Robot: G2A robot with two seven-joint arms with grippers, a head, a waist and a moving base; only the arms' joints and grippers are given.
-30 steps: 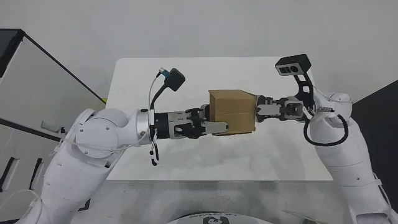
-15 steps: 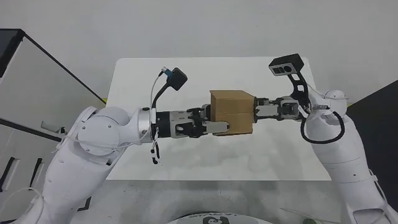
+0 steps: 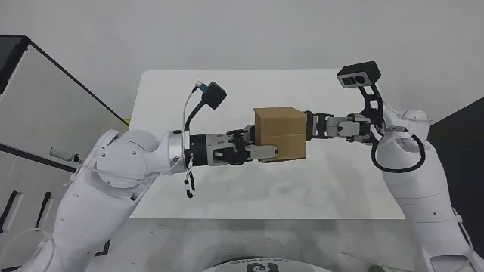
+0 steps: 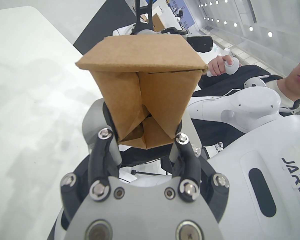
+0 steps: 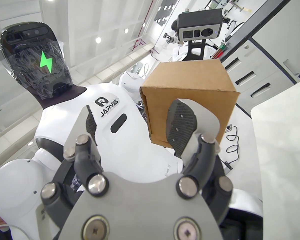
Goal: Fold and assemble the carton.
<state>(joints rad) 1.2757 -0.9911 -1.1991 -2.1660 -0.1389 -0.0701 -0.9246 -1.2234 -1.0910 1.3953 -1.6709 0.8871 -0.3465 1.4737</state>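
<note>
And here's the carton (image 3: 280, 134), a plain brown cardboard box, up in the air over the middle of the white worktop (image 3: 189, 91), between the two arms. The left end effector (image 3: 261, 142) has it: in the left wrist view that end effector (image 4: 142, 128) is clamped on the near end of the carton (image 4: 142, 51), one finger on either side. On that near end the flaps are folded inward, meeting unevenly, with a dark gap between them low down. The carton's upper face looks flat and closed.

Over on the other side, the right end effector (image 3: 311, 126) sits right at the carton's opposite face. From its own wrist view, the right end effector (image 5: 133, 108) is spread wide, gripping nothing. One ribbed finger pad (image 5: 181, 126) overlaps the carton (image 5: 190, 86); whether it touches the cardboard, I can't say. The other finger stands well off to the side.
</note>
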